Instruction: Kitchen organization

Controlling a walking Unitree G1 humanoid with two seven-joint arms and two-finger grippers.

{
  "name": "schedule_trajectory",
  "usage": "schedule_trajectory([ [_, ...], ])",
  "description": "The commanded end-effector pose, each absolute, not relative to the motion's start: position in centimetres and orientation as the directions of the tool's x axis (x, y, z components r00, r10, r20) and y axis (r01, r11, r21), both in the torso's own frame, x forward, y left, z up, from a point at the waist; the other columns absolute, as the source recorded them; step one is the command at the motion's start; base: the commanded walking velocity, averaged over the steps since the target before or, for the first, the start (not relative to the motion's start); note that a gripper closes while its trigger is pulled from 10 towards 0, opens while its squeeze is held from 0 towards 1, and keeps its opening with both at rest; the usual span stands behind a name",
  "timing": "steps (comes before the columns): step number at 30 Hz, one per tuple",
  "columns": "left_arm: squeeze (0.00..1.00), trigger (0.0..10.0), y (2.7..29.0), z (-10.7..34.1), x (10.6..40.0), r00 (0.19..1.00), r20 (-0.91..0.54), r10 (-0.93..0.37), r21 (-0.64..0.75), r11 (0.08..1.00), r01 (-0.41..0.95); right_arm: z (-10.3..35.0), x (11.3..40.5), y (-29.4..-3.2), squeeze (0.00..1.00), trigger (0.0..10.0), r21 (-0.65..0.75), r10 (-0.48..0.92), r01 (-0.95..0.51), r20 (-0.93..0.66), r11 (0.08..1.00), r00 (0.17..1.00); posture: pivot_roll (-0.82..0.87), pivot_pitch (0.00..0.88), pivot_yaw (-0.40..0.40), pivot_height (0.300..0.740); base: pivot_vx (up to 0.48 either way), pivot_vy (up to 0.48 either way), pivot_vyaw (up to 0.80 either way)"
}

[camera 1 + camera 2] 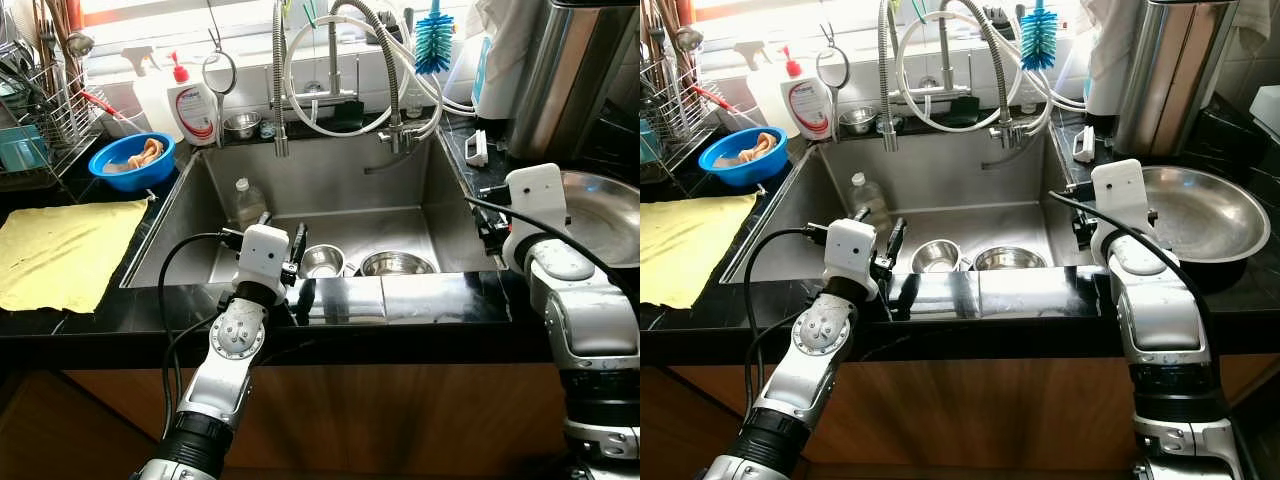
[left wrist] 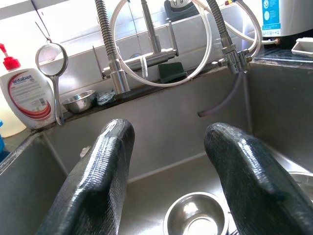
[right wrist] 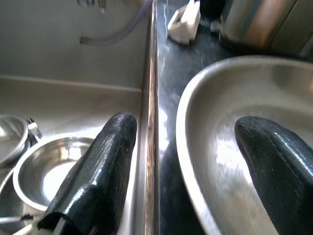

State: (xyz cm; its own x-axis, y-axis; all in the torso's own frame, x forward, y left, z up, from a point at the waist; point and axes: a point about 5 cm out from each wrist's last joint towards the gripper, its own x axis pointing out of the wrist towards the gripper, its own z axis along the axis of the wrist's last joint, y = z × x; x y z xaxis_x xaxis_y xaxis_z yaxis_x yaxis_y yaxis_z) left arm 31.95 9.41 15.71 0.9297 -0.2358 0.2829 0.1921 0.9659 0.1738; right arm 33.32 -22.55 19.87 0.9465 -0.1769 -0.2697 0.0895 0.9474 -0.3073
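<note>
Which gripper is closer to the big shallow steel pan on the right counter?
Right. The right gripper is open astride the left rim of the big shallow steel pan. The left gripper is open over the sink's front left, above a small steel bowl.

Glossy steel sink (image 1: 330,190), matt yellow cloth (image 1: 60,250)

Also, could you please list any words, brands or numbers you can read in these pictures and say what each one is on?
"antabax": on the white soap bottle with the red pump, standing at the back left corner of the sink.
The smaller print under that brand name is too small to read.
The blue label on the white container behind the tap carries print, too blurred to read.
I see no other readable text.
</note>
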Motion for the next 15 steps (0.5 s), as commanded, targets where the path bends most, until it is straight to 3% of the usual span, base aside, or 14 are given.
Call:
schedule_trajectory([
  [1,0.0,10.0,9.59,15.62,32.12,0.931,0.272,-0.241,0.197,0.962,0.191,19.69,33.33,-22.42,0.0,10.0,-0.295,-0.177,0.09,-0.283,0.951,0.943,-0.26,0.0,0.126,0.74,0.0,0.0,0.0],
  [15,0.0,10.0,9.54,15.58,32.15,0.93,0.269,-0.249,0.2,0.959,0.199,19.37,33.38,-22.41,0.0,10.0,-0.29,-0.177,0.09,-0.29,0.953,0.941,-0.26,0.0,0.126,0.74,0.0,0.0,0.0],
])
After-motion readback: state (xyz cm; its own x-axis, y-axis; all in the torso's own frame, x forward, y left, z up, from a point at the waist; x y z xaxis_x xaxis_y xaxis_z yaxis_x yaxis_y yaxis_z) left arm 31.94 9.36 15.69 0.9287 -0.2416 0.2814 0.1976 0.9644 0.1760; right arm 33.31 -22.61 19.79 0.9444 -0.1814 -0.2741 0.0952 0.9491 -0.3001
